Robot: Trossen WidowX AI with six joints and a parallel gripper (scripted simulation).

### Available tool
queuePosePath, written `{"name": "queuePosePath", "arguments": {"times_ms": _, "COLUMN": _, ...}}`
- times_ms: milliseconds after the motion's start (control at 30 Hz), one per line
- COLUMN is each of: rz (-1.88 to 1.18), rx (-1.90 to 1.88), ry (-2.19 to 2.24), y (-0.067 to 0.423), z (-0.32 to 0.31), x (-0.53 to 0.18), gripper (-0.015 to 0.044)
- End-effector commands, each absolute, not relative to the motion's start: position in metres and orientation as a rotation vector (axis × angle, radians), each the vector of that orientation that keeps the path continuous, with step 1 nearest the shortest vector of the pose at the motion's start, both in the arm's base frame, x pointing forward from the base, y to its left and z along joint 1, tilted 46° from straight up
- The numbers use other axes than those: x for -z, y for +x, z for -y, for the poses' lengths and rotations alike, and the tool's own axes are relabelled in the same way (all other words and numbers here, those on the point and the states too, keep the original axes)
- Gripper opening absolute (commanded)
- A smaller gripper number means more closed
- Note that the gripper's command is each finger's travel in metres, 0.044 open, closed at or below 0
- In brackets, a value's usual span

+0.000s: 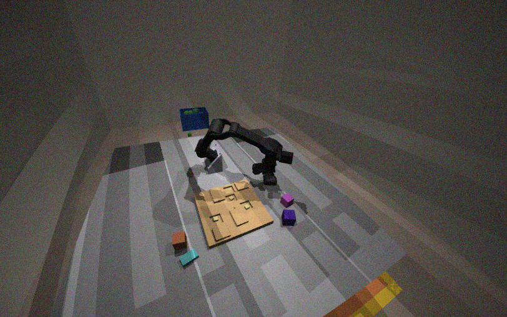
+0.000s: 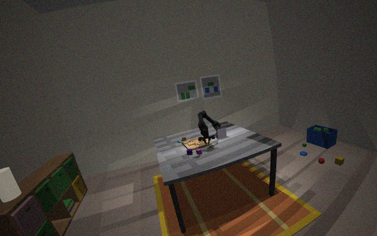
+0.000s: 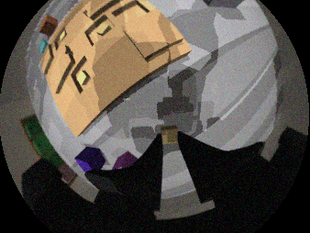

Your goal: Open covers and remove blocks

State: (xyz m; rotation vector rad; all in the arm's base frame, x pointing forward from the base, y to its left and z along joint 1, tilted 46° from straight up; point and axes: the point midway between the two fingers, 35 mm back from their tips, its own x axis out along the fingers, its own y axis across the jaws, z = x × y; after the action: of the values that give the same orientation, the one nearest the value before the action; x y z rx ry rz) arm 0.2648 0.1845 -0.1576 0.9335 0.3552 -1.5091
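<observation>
The tan puzzle board lies in the middle of the table, its covers shifted aside and pale wells showing. An orange block and a teal block lie on the table left of it. A magenta block and a purple block lie to its right. My gripper hangs low over the table just beyond the board's far right corner. It is shut on a small tan-yellow block.
A grey wedge-shaped stand sits by the arm's base behind the board. A blue bin and several small toys lie on the floor beyond the table. The board's right edge is near the magenta and purple blocks.
</observation>
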Motion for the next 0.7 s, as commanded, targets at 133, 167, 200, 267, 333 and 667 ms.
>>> {"name": "queuePosePath", "arguments": {"times_ms": 133, "rz": -0.353, "rx": 1.511, "ry": 0.922, "y": 0.264, "z": -0.173, "x": 0.167, "gripper": 0.008}}
{"name": "queuePosePath", "arguments": {"times_ms": 167, "rz": -0.353, "rx": 1.511, "ry": 0.922, "y": 0.265, "z": -0.171, "x": 0.168, "gripper": 0.008}}
{"name": "queuePosePath", "arguments": {"times_ms": 200, "rz": -0.353, "rx": 1.511, "ry": 0.922, "y": 0.265, "z": -0.17, "x": 0.169, "gripper": 0.008}}
{"name": "queuePosePath", "arguments": {"times_ms": 267, "rz": -0.353, "rx": 1.511, "ry": 0.922, "y": 0.265, "z": -0.168, "x": 0.171, "gripper": 0.008}}
{"name": "queuePosePath", "arguments": {"times_ms": 333, "rz": -0.352, "rx": 1.511, "ry": 0.921, "y": 0.265, "z": -0.165, "x": 0.173, "gripper": 0.008}}
{"name": "queuePosePath", "arguments": {"times_ms": 667, "rz": -0.351, "rx": 1.511, "ry": 0.92, "y": 0.265, "z": -0.153, "x": 0.184, "gripper": 0.008}}
